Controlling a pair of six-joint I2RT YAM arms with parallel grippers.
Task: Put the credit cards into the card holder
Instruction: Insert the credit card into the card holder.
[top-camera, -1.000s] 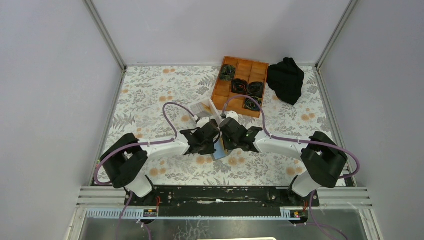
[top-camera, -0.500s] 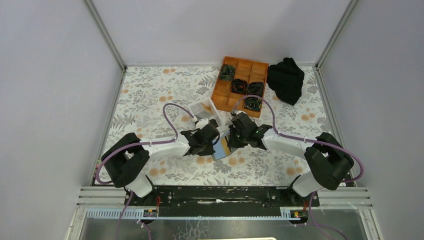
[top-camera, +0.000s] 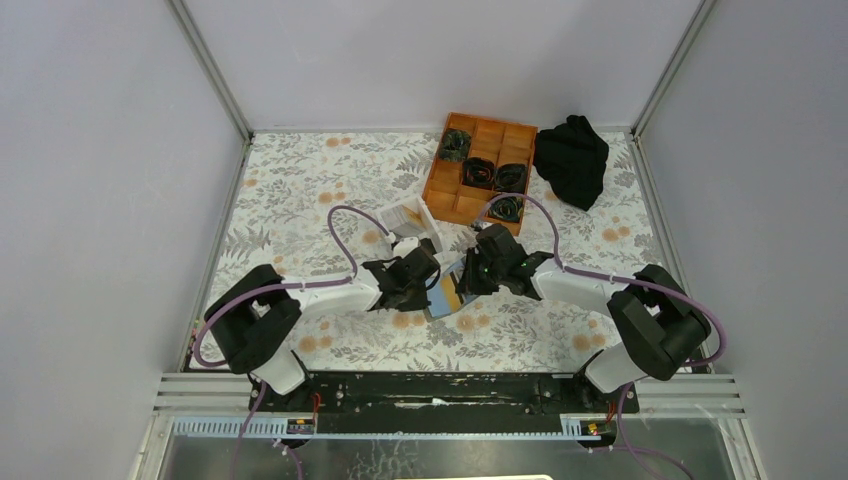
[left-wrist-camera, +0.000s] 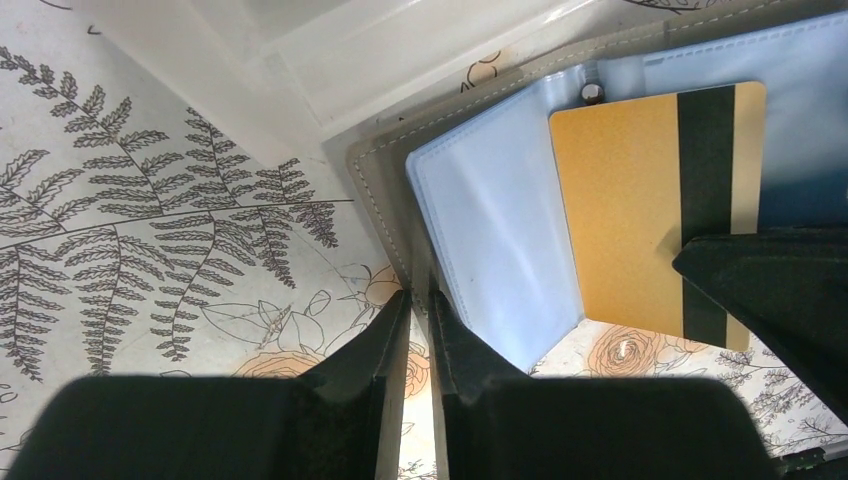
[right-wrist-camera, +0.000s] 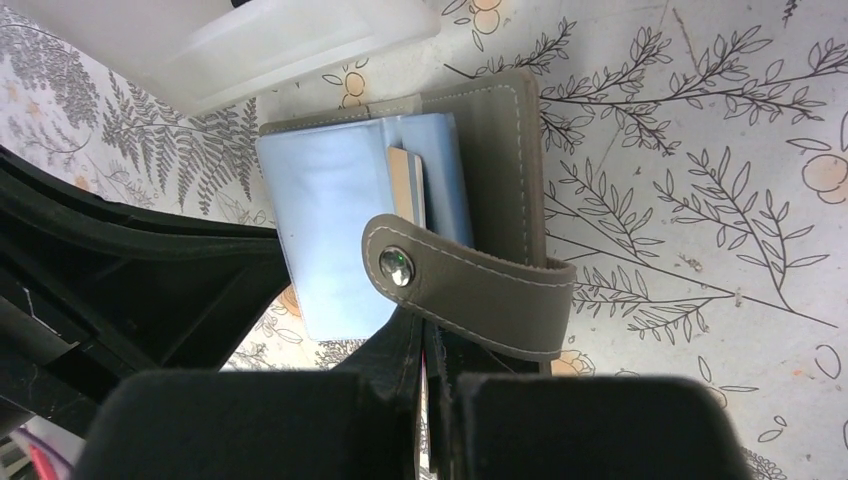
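Note:
The grey card holder (top-camera: 437, 306) lies open mid-table between both arms. My left gripper (left-wrist-camera: 420, 300) is shut on the stitched edge of its grey cover (left-wrist-camera: 385, 190), beside a pale blue sleeve (left-wrist-camera: 490, 230). A tan-gold credit card (left-wrist-camera: 620, 200) with a black stripe rests partly in the sleeves, its near end sticking out. My right gripper (right-wrist-camera: 430, 335) is shut at that near end, a thin edge showing between its jaws. The holder's snap strap (right-wrist-camera: 480, 285) hides the contact. Only a tan strip of the card (right-wrist-camera: 405, 185) shows in the right wrist view.
A white box (top-camera: 408, 216) stands just behind the holder. The orange gridded tray (top-camera: 440, 185) with dark coiled items sits at the back, with a black cloth (top-camera: 572, 158) to its right. Grey walls close in both sides.
My right gripper has shifted slightly to the right at the holder, uncovering more of the tan-gold card. The left gripper has kept its hold and place.

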